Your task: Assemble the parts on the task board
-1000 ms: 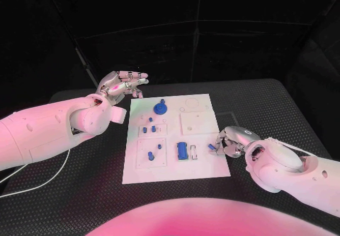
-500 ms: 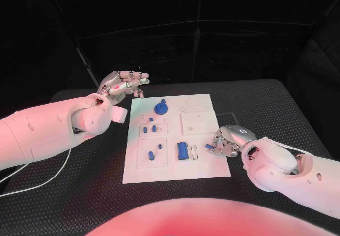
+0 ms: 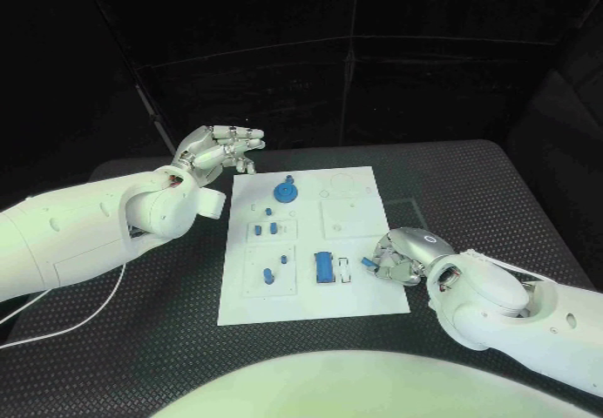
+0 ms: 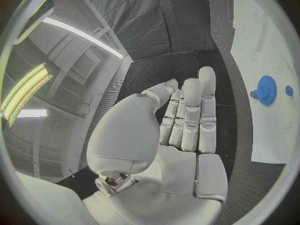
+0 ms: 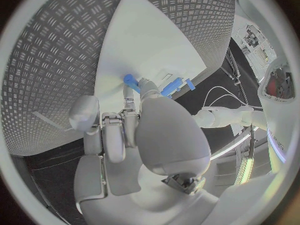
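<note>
Several parts sat on the task board already: a gear, small pegs and a block. My right hand pinched a small blue part at the board's right edge, apparently unseated. My left hand hung empty, fingers together, over bare bench beyond the far-left corner.

White task board, blue parts, black table.

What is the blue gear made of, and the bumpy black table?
The blue gear looks like matte plastic: even solid colour, no shine, though that is only a guess. The black table seems covered in a ridged mat, maybe rubber or stamped metal; the right wrist view shows its raised dash pattern.
</note>
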You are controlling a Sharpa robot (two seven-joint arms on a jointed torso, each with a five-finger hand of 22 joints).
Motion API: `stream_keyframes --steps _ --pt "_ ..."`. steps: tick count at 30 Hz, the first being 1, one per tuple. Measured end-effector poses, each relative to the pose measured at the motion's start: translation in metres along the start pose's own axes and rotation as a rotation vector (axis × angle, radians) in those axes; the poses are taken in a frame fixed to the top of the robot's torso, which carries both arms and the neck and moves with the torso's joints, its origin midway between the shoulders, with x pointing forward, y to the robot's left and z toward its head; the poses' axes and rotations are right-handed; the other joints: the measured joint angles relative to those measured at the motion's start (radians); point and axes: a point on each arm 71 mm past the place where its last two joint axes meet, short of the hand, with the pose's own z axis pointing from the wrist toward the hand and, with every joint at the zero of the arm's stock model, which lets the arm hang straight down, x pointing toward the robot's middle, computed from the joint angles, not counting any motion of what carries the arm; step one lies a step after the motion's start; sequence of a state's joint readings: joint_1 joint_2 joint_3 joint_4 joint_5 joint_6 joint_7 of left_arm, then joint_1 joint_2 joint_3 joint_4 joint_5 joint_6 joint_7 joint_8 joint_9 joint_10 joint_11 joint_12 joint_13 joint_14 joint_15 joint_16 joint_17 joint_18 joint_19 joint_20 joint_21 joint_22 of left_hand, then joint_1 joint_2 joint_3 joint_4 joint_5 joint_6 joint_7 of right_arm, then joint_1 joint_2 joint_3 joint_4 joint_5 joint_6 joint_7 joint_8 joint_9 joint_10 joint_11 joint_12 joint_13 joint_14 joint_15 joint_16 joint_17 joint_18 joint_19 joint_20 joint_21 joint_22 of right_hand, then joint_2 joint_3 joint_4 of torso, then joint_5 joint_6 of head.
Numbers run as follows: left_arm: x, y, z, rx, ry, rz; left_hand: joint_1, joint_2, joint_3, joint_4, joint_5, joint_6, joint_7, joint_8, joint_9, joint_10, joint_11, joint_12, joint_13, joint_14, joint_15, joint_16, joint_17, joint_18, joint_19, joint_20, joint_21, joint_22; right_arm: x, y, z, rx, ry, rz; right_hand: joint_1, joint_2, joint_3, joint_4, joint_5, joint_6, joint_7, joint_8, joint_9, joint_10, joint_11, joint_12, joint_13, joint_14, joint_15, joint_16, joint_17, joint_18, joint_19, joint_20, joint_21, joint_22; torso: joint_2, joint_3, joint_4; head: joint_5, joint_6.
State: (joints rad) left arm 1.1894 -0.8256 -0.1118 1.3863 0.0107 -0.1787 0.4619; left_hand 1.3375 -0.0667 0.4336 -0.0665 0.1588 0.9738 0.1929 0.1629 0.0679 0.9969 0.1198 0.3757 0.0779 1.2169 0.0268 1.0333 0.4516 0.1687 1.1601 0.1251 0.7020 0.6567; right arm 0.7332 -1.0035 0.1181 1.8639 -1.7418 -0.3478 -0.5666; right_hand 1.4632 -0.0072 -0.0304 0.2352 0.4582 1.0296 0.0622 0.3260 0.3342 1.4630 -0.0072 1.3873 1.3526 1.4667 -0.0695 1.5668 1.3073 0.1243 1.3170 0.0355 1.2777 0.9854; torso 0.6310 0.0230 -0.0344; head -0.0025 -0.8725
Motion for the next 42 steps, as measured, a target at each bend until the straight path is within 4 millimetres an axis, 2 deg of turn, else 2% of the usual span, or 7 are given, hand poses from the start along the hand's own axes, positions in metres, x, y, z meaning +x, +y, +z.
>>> stream_keyframes --steps 6,13,20,24,28,31,42 --pt "0.0 0.0 0.0 0.0 0.001 0.0 0.0 0.0 0.0 0.0 0.0 0.0 0.0 0.0 0.0 0.0 0.0 0.0 0.0 0.0 0.0 0.0 0.0 0.0 0.0 0.0 0.0 0.0 -0.003 0.007 -0.004 0.002 -0.021 0.089 -0.001 -0.001 0.017 0.013 0.004 0.003 0.003 -0.001 0.007 0.0 0.0 0.002 0.0 0.0 0.0 0.0 0.0 0.0 0.003 -0.003 0.004 0.006 0.0 -0.0002 0.0 0.002 0.0" --pt "0.0 0.0 0.0 -0.001 0.001 -0.001 0.0 0.0 0.0 0.0 0.0 0.0 0.0 0.0 0.0 0.0 0.0 0.0 0.0 0.0 0.0 0.0 0.0 0.0 0.0 0.0 0.0 0.0 -0.004 0.014 -0.005 0.007 -0.036 0.172 -0.016 -0.016 0.022 0.019 0.004 0.006 0.0 0.005 0.013 0.004 -0.004 0.002 -0.036 0.0 0.0 0.0 0.0 0.0 0.003 -0.003 0.004 0.008 0.0 -0.0004 -0.0006 0.002 0.0" --pt "0.0 0.0 0.0 -0.001 0.002 -0.001 0.0 0.0 0.0 0.0 0.0 0.0 0.0 0.0 0.0 0.0 0.0 0.0 0.0 0.0 0.0 0.0 0.0 0.0 0.0 0.0 0.0 0.0 0.0 0.02 -0.001 0.016 -0.017 0.229 -0.042 -0.031 0.038 0.039 0.005 0.012 0.0 0.005 0.012 0.006 -0.006 0.001 -0.049 0.0 0.0 0.0 0.0 0.0 0.003 -0.003 0.008 0.011 0.001 -0.0009 -0.0006 0.003 0.0" --pt "0.001 0.0 0.0 -0.001 0.003 -0.001 0.0 0.0 0.0 0.0 0.0 0.0 0.0 0.0 0.0 0.0 0.0 0.0 0.0 0.0 0.0 0.0 0.0 0.0 0.0 0.0 0.0 0.0 0.003 0.021 0.002 0.025 0.002 0.246 -0.069 -0.038 0.032 0.048 0.052 0.016 -0.002 0.006 0.016 0.008 -0.008 0.001 -0.045 0.0 0.0 0.0 0.001 0.0 0.003 -0.003 0.008 0.01 0.001 -0.0012 -0.0005 0.003 0.0" --pt "0.001 0.0 0.0 -0.001 0.003 -0.002 0.0 0.0 0.0 0.0 0.0 0.0 0.0 0.0 0.0 0.0 0.0 0.0 0.0 0.0 0.0 0.0 0.0 0.0 0.0 0.0 0.0 0.0 0.007 0.024 0.005 0.029 0.027 0.261 -0.126 -0.031 0.015 0.057 0.063 0.023 -0.003 0.007 0.025 0.009 -0.009 0.001 -0.045 0.0 0.0 0.0 0.001 0.0 0.003 -0.003 0.008 0.01 0.001 -0.0011 -0.0005 0.005 0.0" --pt "0.001 0.0 0.0 -0.001 0.004 -0.002 0.0 0.0 0.0 0.0 0.0 0.0 0.0 0.0 0.0 0.0 0.0 0.0 0.0 0.0 0.0 0.0 0.0 0.0 0.0 0.0 0.0 0.0 0.009 0.025 0.007 0.033 0.043 0.267 -0.142 -0.03 0.007 0.054 0.063 0.026 -0.006 0.004 0.026 0.007 -0.007 0.001 -0.045 0.0 0.0 0.0 0.001 0.0 0.003 -0.003 0.008 0.01 0.001 -0.001 -0.0005 0.004 0.0" --pt "0.001 0.0 0.0 -0.002 0.005 -0.002 0.0 0.0 0.0 0.0 0.0 0.0 0.0 0.0 0.0 0.0 0.0 0.0 0.0 0.0 0.0 0.0 -0.001 0.0 0.0 0.0 0.0 -0.001 0.014 0.028 0.011 0.041 0.083 0.272 -0.146 -0.025 0.002 0.054 0.063 0.029 -0.003 0.004 0.026 0.007 -0.007 0.001 -0.045 0.0 0.0 0.0 0.001 0.0 0.003 -0.003 0.008 0.01 0.0 -0.0001 -0.0003 0.006 0.0"
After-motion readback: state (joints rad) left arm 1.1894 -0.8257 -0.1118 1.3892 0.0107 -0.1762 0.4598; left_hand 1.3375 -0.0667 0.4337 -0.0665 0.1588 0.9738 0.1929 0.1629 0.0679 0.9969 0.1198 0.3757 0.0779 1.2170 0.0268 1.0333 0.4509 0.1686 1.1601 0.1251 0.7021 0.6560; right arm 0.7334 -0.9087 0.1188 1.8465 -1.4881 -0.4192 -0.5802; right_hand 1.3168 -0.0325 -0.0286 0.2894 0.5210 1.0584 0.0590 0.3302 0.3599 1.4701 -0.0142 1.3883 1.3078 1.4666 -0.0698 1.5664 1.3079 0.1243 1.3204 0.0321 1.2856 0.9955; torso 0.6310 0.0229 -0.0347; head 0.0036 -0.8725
